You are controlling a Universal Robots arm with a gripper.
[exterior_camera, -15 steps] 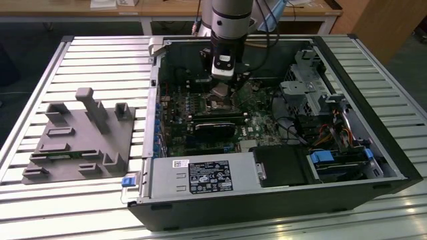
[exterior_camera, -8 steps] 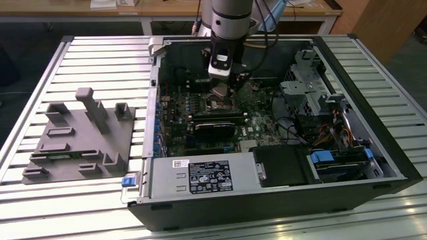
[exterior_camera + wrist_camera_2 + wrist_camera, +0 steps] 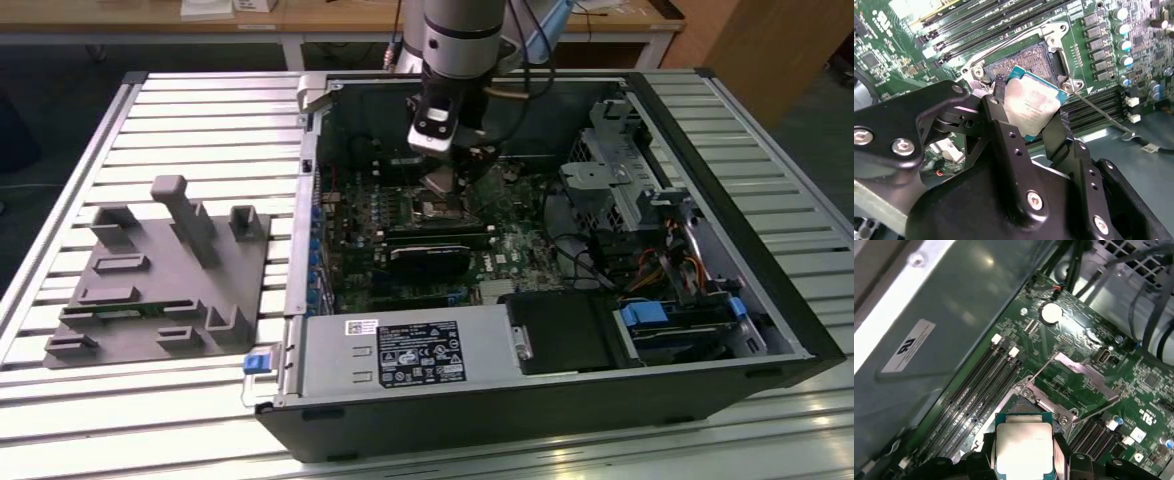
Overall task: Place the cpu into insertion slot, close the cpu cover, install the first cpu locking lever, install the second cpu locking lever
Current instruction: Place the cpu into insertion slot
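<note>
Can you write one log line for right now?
jaws: shut on cpu | cpu: above insertion slot, not seated | cpu cover: open

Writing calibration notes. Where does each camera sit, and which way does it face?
Exterior view: off the arm, high, looking down into the open computer case; the arm shows.
Second wrist view: on the wrist, looking along the hand at the insertion slot; black fingers clamp the cpu.
First wrist view: on the wrist, looking past the cpu to the open cpu cover and memory slots.
Both wrist views share cpu, fingers, insertion slot.
</note>
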